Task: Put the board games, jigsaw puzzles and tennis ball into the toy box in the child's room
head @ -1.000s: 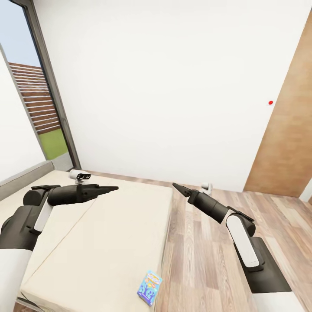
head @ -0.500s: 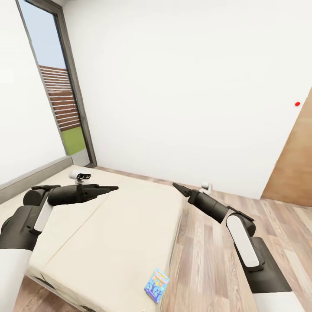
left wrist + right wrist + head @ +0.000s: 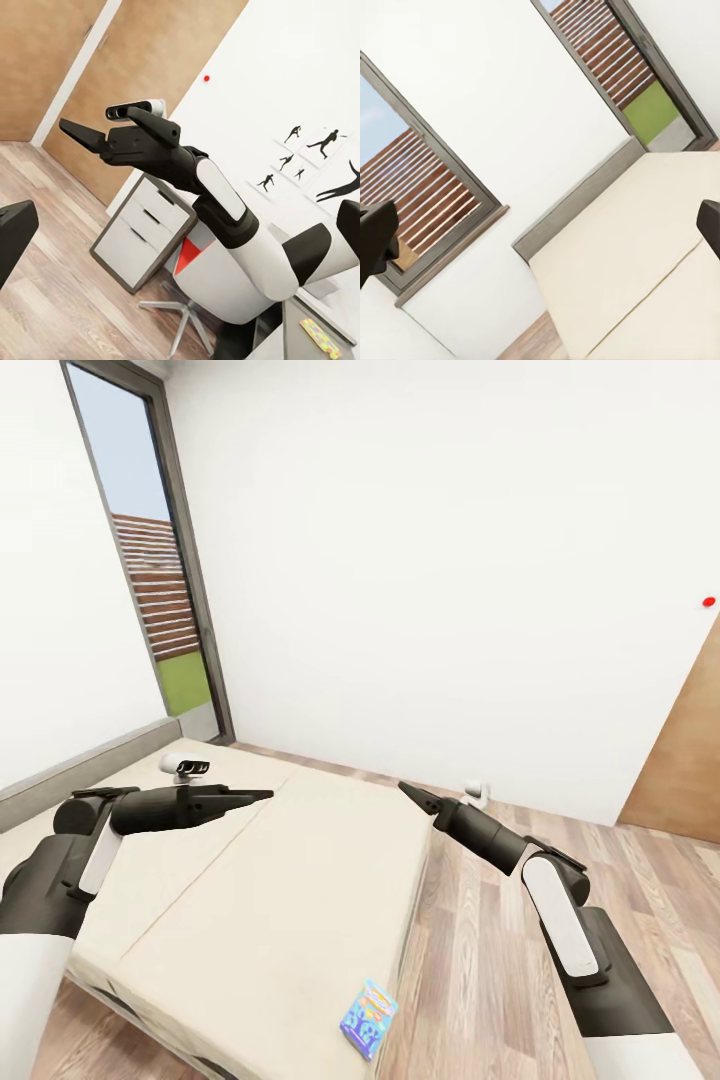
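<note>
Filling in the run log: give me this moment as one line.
phase: approaching bed | blue board game on mattress corner | left pincer empty | right pincer empty

Matt beige cloth bed (image 3: 270, 880), wood-plank floor (image 3: 480, 960).

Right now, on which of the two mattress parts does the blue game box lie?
The blue board game lies on the mattress part bordering the wooden floor, at its near corner; the other part runs along the grey headboard.
</note>
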Robot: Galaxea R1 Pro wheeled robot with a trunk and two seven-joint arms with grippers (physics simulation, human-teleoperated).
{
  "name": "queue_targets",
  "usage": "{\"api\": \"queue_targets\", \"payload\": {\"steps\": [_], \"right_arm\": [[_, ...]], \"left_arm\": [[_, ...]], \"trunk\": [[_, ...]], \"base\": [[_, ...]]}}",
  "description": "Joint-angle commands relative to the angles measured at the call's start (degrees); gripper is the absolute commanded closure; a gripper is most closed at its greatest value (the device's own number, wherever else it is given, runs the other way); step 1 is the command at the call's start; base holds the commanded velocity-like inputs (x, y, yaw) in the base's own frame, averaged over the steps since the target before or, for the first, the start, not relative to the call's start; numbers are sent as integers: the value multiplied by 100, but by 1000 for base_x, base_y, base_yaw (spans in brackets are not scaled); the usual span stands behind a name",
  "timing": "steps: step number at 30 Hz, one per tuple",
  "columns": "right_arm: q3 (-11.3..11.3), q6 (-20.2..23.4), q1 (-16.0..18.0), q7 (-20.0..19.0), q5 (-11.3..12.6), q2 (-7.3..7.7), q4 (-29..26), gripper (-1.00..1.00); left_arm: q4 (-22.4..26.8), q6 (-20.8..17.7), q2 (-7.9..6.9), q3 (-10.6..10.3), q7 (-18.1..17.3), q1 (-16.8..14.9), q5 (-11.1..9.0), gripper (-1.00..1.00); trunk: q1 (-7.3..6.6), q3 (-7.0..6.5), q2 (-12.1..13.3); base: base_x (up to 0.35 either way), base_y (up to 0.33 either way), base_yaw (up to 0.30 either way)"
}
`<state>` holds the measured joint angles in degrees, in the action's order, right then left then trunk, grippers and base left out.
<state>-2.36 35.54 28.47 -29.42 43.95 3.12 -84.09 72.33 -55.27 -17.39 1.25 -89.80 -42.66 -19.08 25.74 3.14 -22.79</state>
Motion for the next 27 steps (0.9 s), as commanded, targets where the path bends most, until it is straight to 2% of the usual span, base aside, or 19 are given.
{"api": "queue_targets", "payload": {"steps": [1, 13, 27], "right_arm": [[-2, 32, 5, 5, 35, 3, -2, -100], [-2, 32, 7, 3, 35, 4, -2, -100], [-6, 32, 6, 3, 35, 0, -2, -100]], "left_arm": [[1, -61, -2, -2, -20, -5, 1, -100], [1, -56, -1, -8, -20, -5, 1, -100], [1, -54, -1, -11, -20, -5, 1, -100]], "trunk": [[4, 11, -13], [4, -80, -13], [4, -197, -13]], "base": [[0, -1, 6], [-1, -17, 2], [-102, -180, 0]]}}
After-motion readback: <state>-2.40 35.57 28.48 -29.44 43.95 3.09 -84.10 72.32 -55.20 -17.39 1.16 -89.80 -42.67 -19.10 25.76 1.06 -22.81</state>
